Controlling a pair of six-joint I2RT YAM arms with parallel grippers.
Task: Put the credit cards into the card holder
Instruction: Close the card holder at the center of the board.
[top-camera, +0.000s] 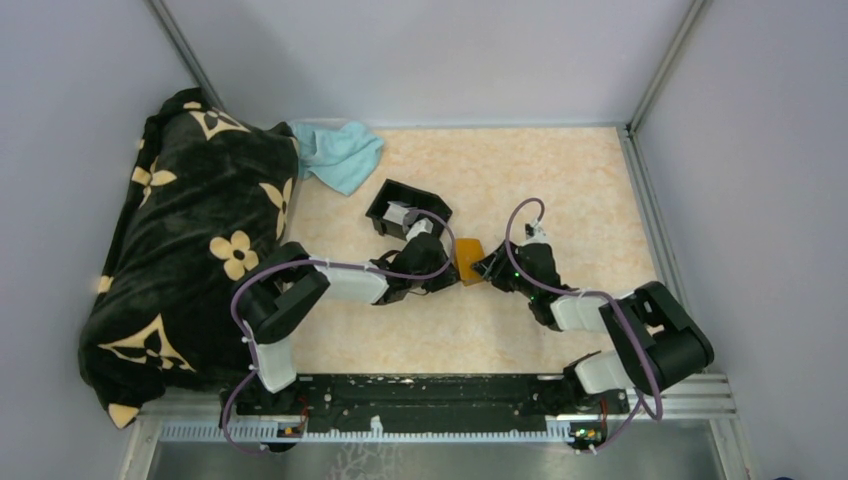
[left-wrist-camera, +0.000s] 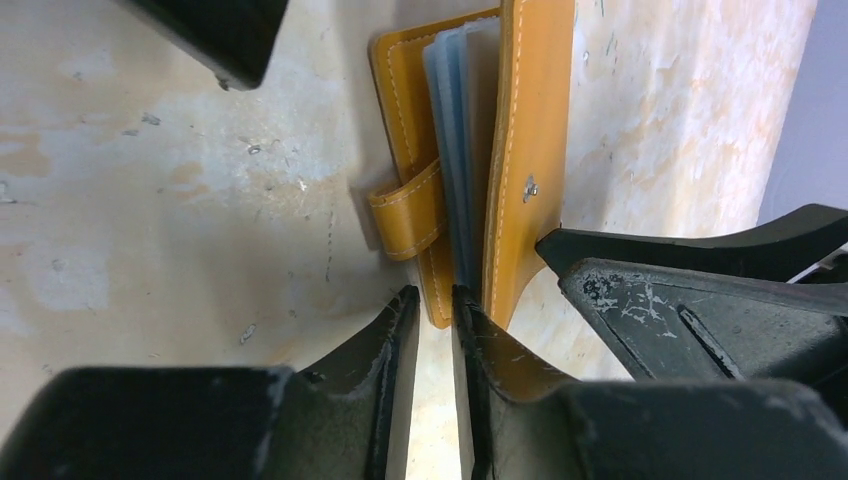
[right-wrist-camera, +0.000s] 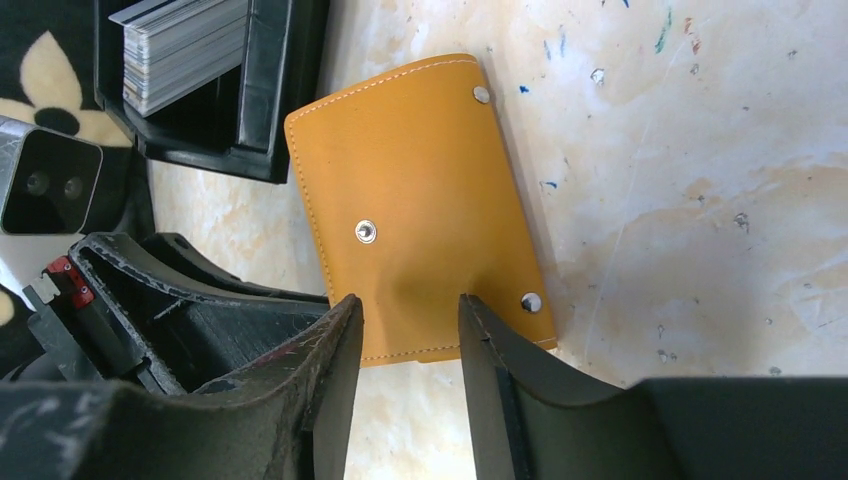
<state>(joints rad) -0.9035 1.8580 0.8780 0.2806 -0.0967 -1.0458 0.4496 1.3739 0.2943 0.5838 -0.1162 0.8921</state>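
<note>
Card holder (right-wrist-camera: 420, 190) sits on the desk (right-wrist-camera: 700, 200) just beside the black tray (right-wrist-camera: 270, 120), to the tray's right and nearer the arm bases. It is partly opened with clear sleeves showing, and its long axis runs straight out from the left claw (left-wrist-camera: 435, 320), whose jaws are a narrow slit apart around the near end of one cover, apparently not clamping it. Right claw (right-wrist-camera: 410, 320), on the holder's side away from the tray, is about half open with tips at the other cover's outer face and nothing clearly held. Credit cards (right-wrist-camera: 180, 50) stand stacked in the tray, closer to the left arm, so picking one probably falls to it.
</note>
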